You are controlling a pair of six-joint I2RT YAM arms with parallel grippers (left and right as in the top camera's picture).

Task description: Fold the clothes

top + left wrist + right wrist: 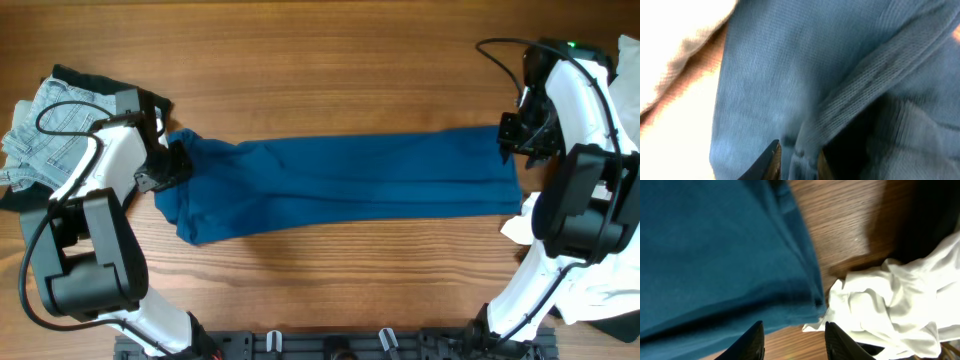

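Overhead: the deep-blue shirt lies as a long band across the bench. The left hand is on the shirt's left end and the right hand is at its right end. Denim shorts lie left of the shirt, and a white garment lies at its lower right corner.

Left wrist: the fingers stand narrow, with a ridge of shirt between them. I cannot tell whether they pinch it.

Right wrist: the fingers stand apart over the shirt's hem, holding nothing.

The deep-blue shirt is matt knit cloth, finely ribbed, with one coarser ribbed band. The shorts are faded pale denim, rough-woven. The white garment is thin, smooth, crumpled cloth. The bench is grained wood with a low sheen. The arm shells are glossy white plastic.
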